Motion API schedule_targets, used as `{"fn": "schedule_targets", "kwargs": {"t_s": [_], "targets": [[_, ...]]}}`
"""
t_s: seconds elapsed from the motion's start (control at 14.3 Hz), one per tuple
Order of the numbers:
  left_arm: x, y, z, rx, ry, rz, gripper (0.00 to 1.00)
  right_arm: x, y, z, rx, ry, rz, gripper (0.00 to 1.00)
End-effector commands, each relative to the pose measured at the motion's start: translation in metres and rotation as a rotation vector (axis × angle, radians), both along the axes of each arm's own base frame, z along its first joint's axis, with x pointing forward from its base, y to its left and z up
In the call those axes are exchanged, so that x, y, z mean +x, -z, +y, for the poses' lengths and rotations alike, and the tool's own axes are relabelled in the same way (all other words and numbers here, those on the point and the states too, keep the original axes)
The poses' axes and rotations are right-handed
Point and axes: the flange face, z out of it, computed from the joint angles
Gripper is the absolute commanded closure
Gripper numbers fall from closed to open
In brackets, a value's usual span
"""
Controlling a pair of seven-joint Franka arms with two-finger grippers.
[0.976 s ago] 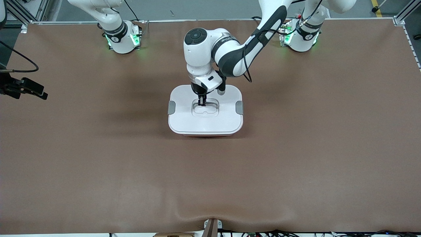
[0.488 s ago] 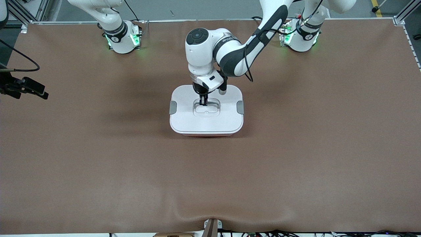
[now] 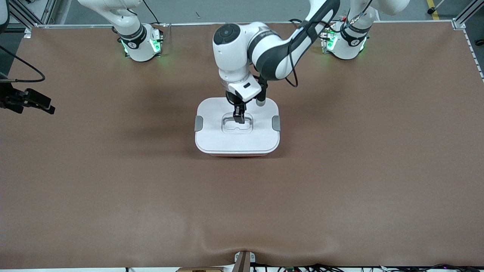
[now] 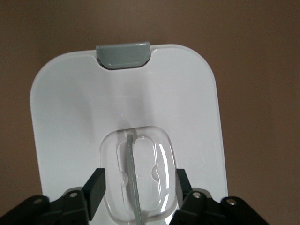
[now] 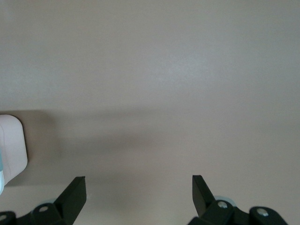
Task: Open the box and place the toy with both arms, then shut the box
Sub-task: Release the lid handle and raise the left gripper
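While my left end effector (image 4: pixel 138 185) hangs parted astride the box (image 3: pixel 237 141) handle (image 4: pixel 135 180), careless lifting could snag it.

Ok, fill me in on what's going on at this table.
The left gripper is over the clear handle in the middle of the box lid, fingers spread either side of it, gripping nothing. The lid is on and no toy is in sight. The right gripper waits, open, over bare table at the right arm's end.
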Motion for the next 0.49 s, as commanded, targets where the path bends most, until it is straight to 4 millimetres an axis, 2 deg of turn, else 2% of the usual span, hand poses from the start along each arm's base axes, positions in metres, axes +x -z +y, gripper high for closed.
{"fn": "schedule_targets", "kwargs": {"t_s": [0.0,0.21,0.42], "targets": [[0.003,-0.055,0.024,0.005,0.097,0.057,0.0,-0.004,-0.007,-0.004,-0.001,-0.002,-0.008,0.0],[0.035,-0.099,0.085,0.046,0.237,0.09,0.0,-0.003,-0.007,0.002,-0.001,-0.013,-0.005,0.0],[0.073,-0.136,0.154,0.064,0.406,0.103,0.0,-0.003,-0.006,0.003,-0.008,-0.018,-0.001,0.0]]}}
